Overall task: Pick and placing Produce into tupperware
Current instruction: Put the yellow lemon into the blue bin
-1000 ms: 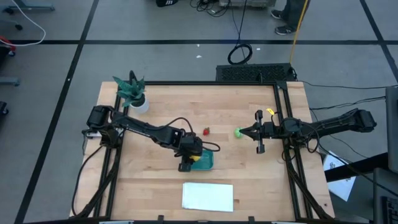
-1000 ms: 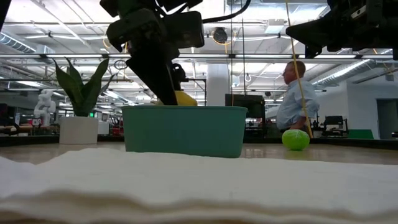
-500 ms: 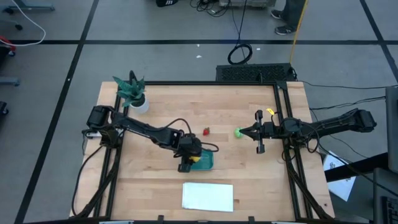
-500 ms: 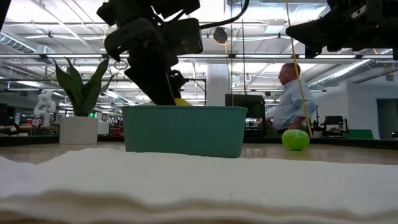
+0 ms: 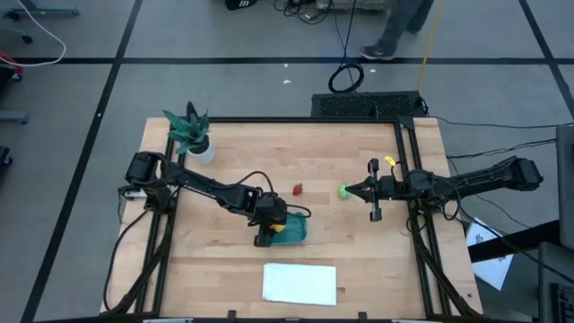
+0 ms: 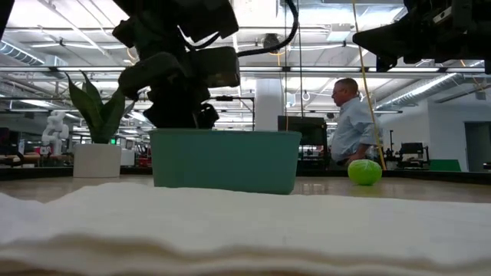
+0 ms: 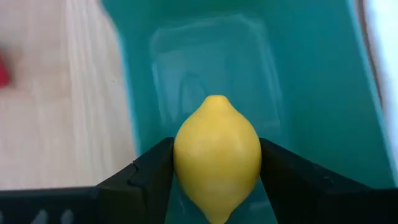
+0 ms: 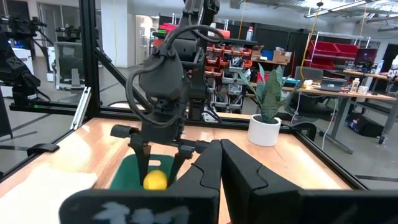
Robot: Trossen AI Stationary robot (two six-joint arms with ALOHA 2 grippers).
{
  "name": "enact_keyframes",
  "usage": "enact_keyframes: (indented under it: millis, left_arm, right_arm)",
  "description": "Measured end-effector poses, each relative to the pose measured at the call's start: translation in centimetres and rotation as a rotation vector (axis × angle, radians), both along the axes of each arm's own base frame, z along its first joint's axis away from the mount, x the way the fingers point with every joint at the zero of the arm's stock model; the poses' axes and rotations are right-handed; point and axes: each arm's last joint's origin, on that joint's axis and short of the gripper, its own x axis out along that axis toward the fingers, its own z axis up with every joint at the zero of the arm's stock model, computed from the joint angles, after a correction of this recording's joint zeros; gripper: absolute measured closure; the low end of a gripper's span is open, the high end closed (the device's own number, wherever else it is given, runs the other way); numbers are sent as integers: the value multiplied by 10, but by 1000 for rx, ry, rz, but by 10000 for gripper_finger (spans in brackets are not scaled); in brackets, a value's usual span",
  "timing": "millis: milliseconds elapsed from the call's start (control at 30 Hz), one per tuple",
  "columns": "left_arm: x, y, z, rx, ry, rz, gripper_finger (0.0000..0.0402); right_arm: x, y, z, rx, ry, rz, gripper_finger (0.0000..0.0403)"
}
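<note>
The left gripper has come down into the tupperware since a second ago: in the low view the lemon then showed yellow above the container's rim, half a second ago only a sliver of it remained, and now none of it clears the rim. The left wrist view shows why — the fingers are clamped on either side of the lemon, which hangs over the teal floor of the container, low inside its walls; whether it already touches the bottom I cannot tell. From above, the left gripper sits over the near-left part of the tupperware, a little nearer the table's left than before. That reads as the placing step being nearly finished: the fruit is inside the container, and what remains for it is to open the fingers and lift clear. The other two fruits have not moved — the strawberry lies on the bare wood just beyond the container, and the green fruit rests farther right, just in front of the right gripper, which waits there with its fingers drawn together and nothing between them, as the right wrist view shows.
</note>
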Motion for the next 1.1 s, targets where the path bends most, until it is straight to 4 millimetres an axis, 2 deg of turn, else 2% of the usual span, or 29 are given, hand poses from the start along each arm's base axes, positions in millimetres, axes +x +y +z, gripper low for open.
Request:
enact_keyframes:
  millis: [633, 967, 1100]
  left_arm:
    - [-1, 5, -2, 14, 2, -17, 189]
    - [-1, 4, -2, 3, 4, -23, 139]
    - [-1, 4, -2, 2, 3, -23, 132]
  right_arm:
    - [0, 0, 0, -1, -1, 0, 403]
    - [0, 0, 0, -1, -1, 0, 403]
    - [0, 0, 0, -1, -1, 0, 403]
